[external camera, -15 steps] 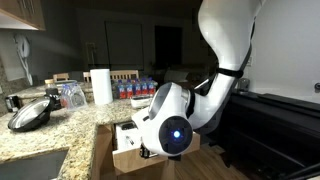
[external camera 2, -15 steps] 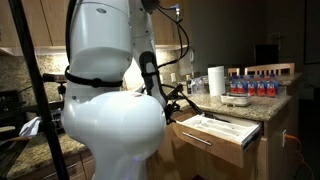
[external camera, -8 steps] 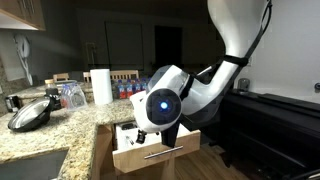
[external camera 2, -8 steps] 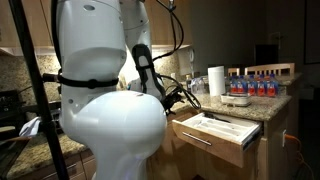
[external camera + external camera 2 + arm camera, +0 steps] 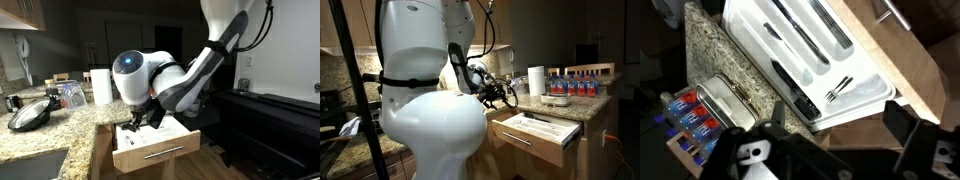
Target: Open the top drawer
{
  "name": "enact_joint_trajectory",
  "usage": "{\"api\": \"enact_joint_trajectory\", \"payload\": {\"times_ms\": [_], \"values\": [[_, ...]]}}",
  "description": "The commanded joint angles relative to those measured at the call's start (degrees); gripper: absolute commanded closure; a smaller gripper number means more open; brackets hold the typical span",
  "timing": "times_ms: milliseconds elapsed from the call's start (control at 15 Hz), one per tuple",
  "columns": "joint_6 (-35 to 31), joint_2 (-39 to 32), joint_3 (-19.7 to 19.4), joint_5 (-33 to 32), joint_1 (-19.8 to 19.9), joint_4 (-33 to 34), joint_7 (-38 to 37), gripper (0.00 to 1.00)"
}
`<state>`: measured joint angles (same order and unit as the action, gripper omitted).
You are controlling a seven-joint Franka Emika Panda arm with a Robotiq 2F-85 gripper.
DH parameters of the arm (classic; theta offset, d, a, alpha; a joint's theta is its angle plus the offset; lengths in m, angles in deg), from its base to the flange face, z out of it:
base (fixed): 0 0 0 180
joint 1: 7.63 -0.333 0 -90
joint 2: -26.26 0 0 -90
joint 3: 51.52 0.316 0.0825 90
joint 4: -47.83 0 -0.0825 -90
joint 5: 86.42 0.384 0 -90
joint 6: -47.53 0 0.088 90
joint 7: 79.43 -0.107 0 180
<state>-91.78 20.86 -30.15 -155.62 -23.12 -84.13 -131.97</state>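
The top drawer [image 5: 153,157] is a shallow light-wood front with a slim silver bar handle [image 5: 160,153]. It stands pulled out from under the granite counter in both exterior views, its front also showing from the side [image 5: 532,141]. In the wrist view its white utensil tray [image 5: 805,45] lies exposed with a fork [image 5: 840,88] in it, and the handle [image 5: 896,13] sits at the top right. My gripper [image 5: 146,118] hangs above the drawer's inner end, open, with nothing between its fingers [image 5: 917,135]. It touches neither the handle nor the tray.
A paper towel roll [image 5: 100,86] and a pack of water bottles [image 5: 135,90] stand on the granite counter [image 5: 70,125] behind the drawer. A dark pan [image 5: 30,113] lies further along it. A black appliance [image 5: 270,120] flanks the drawer. My arm's white body [image 5: 430,110] fills much of an exterior view.
The gripper let go of the drawer handle, opened wide, and rose up and back over the drawer. The drawer stays pulled out.
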Motion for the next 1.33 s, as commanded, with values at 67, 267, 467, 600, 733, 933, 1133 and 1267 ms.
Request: {"api": "enact_joint_trajectory", "payload": {"times_ms": [67, 267, 467, 600, 733, 933, 1133, 1267], "values": [[2.86, -5.28, -1.49, 15.01, -1.43, 9.0, 8.0, 0.0], [3.47, -8.8, -2.65, 24.15, -1.95, 14.92, 9.31, 0.0], [4.91, -11.54, -4.88, 29.51, -3.2, 19.66, 8.17, 0.0], [5.16, -11.75, -6.6, 32.8, -3.19, 21.24, 8.47, 0.0], [9.72, -10.49, -8.05, 36.51, -3.37, 22.65, 10.05, 0.0], [18.68, -9.49, -9.36, 41.05, -3.49, 25.56, 10.68, 0.0], [25.61, -8.53, -9.65, 46.38, -3.06, 27.52, 11.63, 0.0], [28.15, -7.15, -9.83, 48.62, -2.84, 26.89, 11.3, 0.0]]}}
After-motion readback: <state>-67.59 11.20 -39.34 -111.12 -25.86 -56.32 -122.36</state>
